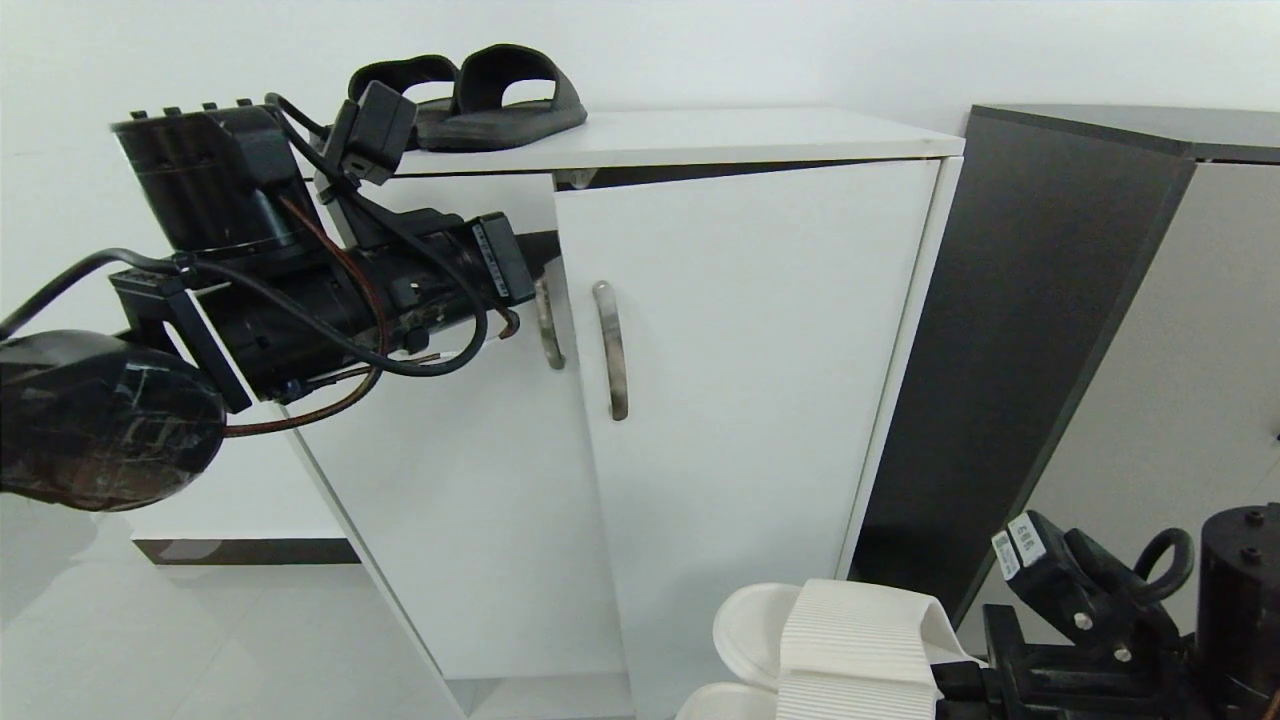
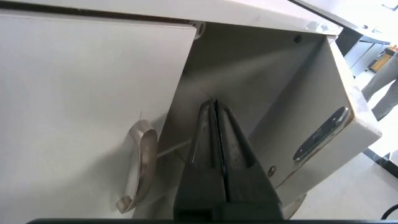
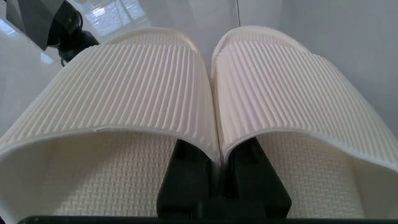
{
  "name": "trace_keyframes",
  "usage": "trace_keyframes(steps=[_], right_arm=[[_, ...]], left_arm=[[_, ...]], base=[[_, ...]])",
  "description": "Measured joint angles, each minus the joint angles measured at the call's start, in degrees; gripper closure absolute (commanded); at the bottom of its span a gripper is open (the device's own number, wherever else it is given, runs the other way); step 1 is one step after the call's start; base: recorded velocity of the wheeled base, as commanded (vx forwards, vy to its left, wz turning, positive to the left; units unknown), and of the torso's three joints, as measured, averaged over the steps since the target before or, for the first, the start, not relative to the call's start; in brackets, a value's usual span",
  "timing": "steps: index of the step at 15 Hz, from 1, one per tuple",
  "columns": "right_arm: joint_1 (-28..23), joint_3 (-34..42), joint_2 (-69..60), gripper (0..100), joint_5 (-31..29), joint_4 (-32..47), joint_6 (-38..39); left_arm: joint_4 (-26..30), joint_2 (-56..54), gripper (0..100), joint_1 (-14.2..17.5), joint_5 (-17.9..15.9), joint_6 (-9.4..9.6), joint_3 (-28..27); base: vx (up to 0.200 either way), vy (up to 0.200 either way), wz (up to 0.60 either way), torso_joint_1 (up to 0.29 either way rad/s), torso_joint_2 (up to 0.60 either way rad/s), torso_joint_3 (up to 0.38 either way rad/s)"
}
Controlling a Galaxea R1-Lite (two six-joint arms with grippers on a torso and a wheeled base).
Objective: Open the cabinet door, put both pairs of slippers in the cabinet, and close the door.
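Our left jaws are pressed shut on nothing. Their tips point into the gap between the two doors of the white cabinet (image 1: 720,135), just beside the left door's handle (image 1: 548,322). The left door (image 1: 450,500) sits closed. The right door (image 1: 750,380) stands ajar, its handle edge swung out towards us and a dark slit showing under the cabinet top. We cannot tell whether the tips touch either door.

Our right jaws grip the white slippers (image 1: 850,640), one side of the jaws under each ribbed strap and the pair's two inner edges clamped between them. We hold that pair side by side, low in front of the right door and outside the cabinet.

The black slippers (image 1: 480,95) lie together on the cabinet top, at its left end above the left door. A dark grey cabinet (image 1: 1030,350) stands just beside the white one on its right. The floor (image 1: 200,640) is pale and glossy.
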Motion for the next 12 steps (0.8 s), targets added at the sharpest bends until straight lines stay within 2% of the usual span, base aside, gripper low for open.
trace_keyframes(steps=[1,5,7,10,12], right_arm=[[0.02,0.00,0.00,100,0.00,0.02,0.00],[0.84,0.44,-0.05,100,-0.02,0.43,0.00],[1.78,0.77,-0.33,100,0.01,0.43,-0.02],[3.35,1.38,-0.77,100,0.01,0.46,-0.02],[4.49,1.60,-1.05,100,0.01,0.40,0.00]], left_arm=[[0.00,0.02,100,0.00,0.00,-0.05,0.00],[-0.05,0.11,100,-0.13,0.02,0.00,0.30],[-0.84,0.16,100,-1.38,0.13,0.83,1.10],[-6.45,-1.10,100,-6.58,0.06,2.96,5.90],[-7.39,-3.72,100,-8.42,-0.05,3.16,9.31]], base=[[0.000,0.000,0.00,0.000,0.00,0.000],[-0.200,0.000,0.00,0.012,0.00,0.004],[-0.200,0.000,0.00,-0.005,0.00,0.005],[-0.200,0.000,0.00,-0.002,0.00,0.001],[0.000,0.000,0.00,0.000,0.00,0.000]])
